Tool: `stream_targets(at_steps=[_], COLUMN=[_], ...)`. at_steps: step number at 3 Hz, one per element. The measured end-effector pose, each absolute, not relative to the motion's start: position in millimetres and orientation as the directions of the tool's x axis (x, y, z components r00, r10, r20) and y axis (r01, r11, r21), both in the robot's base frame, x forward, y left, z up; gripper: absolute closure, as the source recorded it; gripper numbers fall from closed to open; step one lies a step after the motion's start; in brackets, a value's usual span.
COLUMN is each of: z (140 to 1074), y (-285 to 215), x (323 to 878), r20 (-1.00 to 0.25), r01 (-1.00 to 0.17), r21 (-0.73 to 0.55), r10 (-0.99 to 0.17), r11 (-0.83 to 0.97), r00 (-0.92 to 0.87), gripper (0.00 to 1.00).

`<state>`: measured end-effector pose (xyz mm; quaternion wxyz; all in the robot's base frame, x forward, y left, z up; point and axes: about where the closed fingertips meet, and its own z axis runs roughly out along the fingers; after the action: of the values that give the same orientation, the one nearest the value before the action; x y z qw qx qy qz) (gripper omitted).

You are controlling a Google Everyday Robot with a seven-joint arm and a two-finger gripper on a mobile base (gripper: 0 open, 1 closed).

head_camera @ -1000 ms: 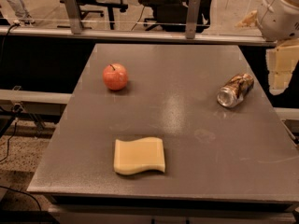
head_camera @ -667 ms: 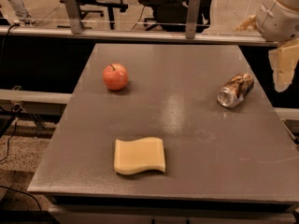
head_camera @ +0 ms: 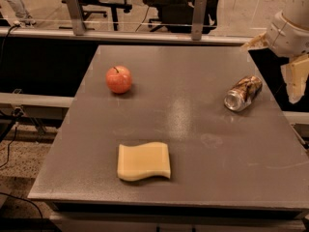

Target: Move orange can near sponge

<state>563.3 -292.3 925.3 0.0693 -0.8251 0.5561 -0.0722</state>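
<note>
The orange can [head_camera: 243,93] lies on its side at the right of the grey table [head_camera: 193,129], its silver end facing the front. The sponge [head_camera: 144,161], a flat pale-yellow pad with wavy edges, lies near the table's front, left of centre. The two are well apart. My gripper [head_camera: 297,79] hangs at the right edge of the view, just right of the can and beyond the table's right edge, above table height and not touching the can. Both pale fingers show.
A red-orange apple [head_camera: 119,79] with a stem sits at the table's left rear. A metal rail [head_camera: 145,33] with two posts runs behind the table, with office chairs beyond it. The table's right edge lies close to the can.
The arm has shifted slightly at the right edge. The can, the sponge and the apple have not moved.
</note>
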Motion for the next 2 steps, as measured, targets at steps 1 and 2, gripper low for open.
stream_targets(at_steps=[1, 2], z=[900.6, 879.6], y=[-296.0, -298.9], x=[567.6, 571.4], r20=[0.029, 0.027], r01=[-0.9, -0.894], r21=[-0.166, -0.132], r10=[-0.914, -0.903], r11=[-0.404, -0.429], r00=[0.405, 0.429], gripper=[0.0, 0.0])
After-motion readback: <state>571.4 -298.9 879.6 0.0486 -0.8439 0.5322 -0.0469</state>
